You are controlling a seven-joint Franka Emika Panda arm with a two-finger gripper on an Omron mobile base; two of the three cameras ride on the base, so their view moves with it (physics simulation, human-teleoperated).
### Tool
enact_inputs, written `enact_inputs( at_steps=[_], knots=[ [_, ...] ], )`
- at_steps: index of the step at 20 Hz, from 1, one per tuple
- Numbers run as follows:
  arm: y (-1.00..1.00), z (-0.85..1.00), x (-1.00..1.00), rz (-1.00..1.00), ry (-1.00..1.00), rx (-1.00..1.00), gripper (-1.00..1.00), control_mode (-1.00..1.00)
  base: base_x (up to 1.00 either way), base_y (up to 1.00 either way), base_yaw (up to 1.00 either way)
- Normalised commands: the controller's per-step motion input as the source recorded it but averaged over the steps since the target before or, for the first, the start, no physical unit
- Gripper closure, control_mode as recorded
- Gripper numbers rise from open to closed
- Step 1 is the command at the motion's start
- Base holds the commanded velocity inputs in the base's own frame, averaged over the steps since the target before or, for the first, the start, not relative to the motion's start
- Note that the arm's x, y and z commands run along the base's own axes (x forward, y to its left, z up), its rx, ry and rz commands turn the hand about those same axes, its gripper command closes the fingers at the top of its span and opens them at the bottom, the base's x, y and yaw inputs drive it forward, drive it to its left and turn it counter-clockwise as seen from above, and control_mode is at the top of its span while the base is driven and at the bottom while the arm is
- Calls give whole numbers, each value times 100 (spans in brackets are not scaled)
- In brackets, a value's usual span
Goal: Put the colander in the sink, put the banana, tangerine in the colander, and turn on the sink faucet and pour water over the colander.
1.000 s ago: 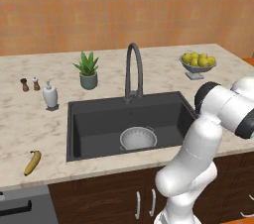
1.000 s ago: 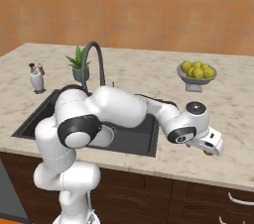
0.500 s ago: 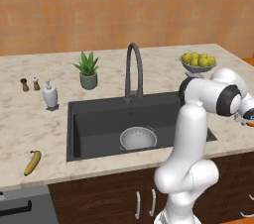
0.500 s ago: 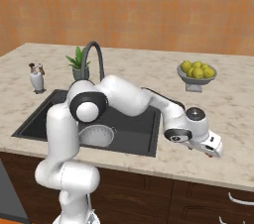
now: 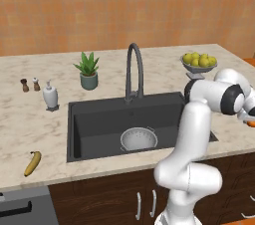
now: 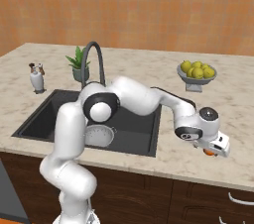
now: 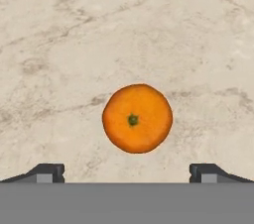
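One perforated silver metal colander [image 5: 139, 139] sits in one dark grey rectangular sink [image 5: 99, 119]. One tall dark gooseneck faucet [image 5: 134, 69]. One curved yellow banana [image 5: 32, 163] and one round orange tangerine [image 7: 137, 118] lie on the beige marble tabletop [image 5: 30, 124]. One potted green plant [image 5: 88, 70], one white soap dispenser [image 5: 50, 95], two small brown shakers [image 5: 30, 84], and one grey footed bowl of yellow-green fruit [image 5: 198, 62].

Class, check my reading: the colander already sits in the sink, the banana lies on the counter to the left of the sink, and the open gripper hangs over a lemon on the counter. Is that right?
Not quite. The fruit under the open gripper is the tangerine, round and orange, as the hand view shows. The rest holds: the colander sits in the sink, and the banana lies on the counter to its left.
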Motion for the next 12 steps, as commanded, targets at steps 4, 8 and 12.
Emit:
enact_inputs(
  at_steps=[4,8,12],
  knots=[
    [-10,-16,37,0,7,4,-100,-100,0,0,0],
    [-14,-30,40,0,11,2,-100,-100,0,0,0],
    [-19,-39,23,0,12,0,-100,-100,0,0,0]
  ],
)
